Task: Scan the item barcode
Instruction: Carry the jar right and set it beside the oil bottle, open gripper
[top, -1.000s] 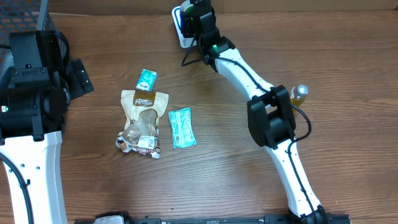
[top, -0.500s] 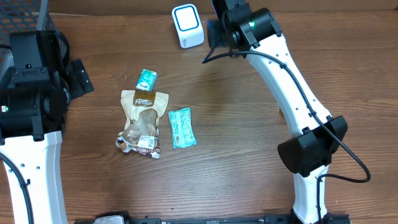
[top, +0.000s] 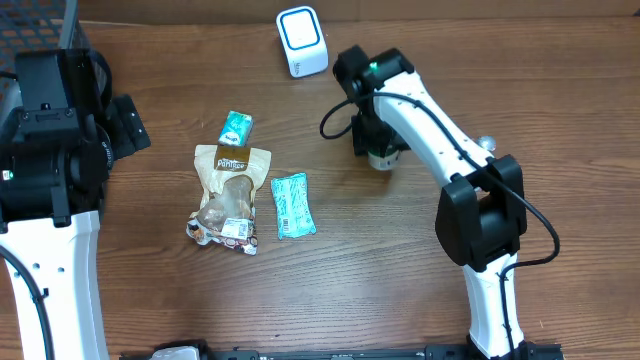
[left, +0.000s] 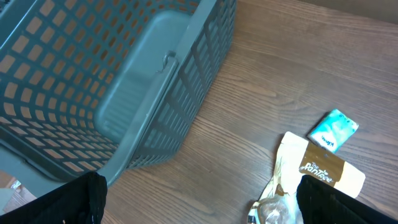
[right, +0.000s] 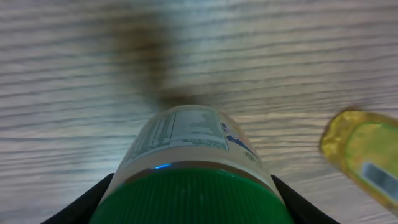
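From overhead, the right gripper (top: 379, 140) was clamped on a green-lidded plastic jar with a white printed label (top: 384, 158), holding it low over the brown wooden table (top: 400, 280), right of centre. The white box-shaped scanner with a blue-ringed window (top: 301, 41) stood near the far edge, apart from the jar and up to its left. Three other goods lay left of centre: a small teal packet (top: 236, 127), a tan stand-up pouch (top: 229, 195) just below it, and a teal wrapped bar (top: 292, 205) beside the pouch. The left gripper (top: 127, 124) hung at the left edge, away from all of them.

In the left wrist view, the left jaws stood spread wide with nothing between them. A grey plastic lattice basket (left: 124, 87) filled the upper left, with the teal packet and the pouch at the lower right.

In the right wrist view, the jar's lid filled the gap between the dark fingers (right: 87, 200), so the grip was firm. Its nutrition panel faced the camera and no barcode was visible. A blurred yellow bottle (right: 360, 158) stood on the table to the right.

As a judgement, the jar was in hand but not facing the scanner's window. Whether it had been scanned could not be told, and the three loose goods looked unhandled.
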